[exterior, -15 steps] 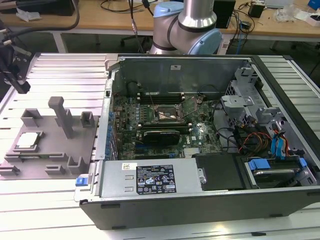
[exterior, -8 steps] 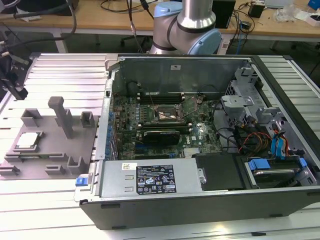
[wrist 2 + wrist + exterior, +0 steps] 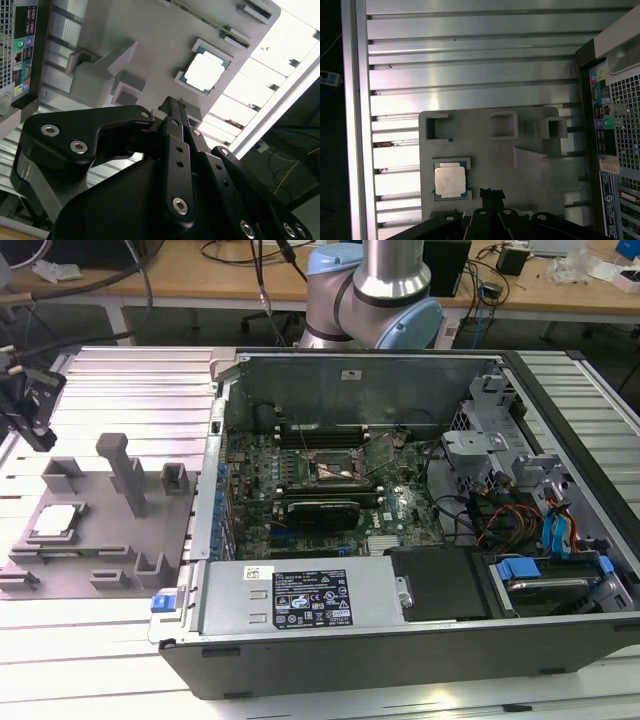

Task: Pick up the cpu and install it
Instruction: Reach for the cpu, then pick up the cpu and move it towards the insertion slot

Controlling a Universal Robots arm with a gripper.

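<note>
Jaws: appear to be resting together with nothing between them, as both wrist views are showing; the gripper point(image 3: 38, 432) is hanging over the table's edge on the exterior view's left, facing down toward the parts plate.
Table: a slatted aluminium table point(image 3: 120, 375) is carrying the whole setup on one level, so everything is lying within the arm's reach.
Computer case: an open case point(image 3: 330, 390) is lying on its side with the panel off, so its inside is facing up for access from above.
Fixture plate: a grey plate point(image 3: 100, 540) is lying just beside the case, on the exterior view's left; its raised blocks and pockets are probably keeping parts in known spots.
Motherboard: a green board point(image 3: 255, 480) is lying flat inside the case, and the socket point(image 3: 335, 465) near its middle is looking open, likely waiting for the chip.
Cpu: the cpu point(image 3: 450, 180) is sitting flat in a shallow square pocket of the plate, silver top up, near the gripper's tips but apart from them.
Progress: the pick is not yet made.
</note>
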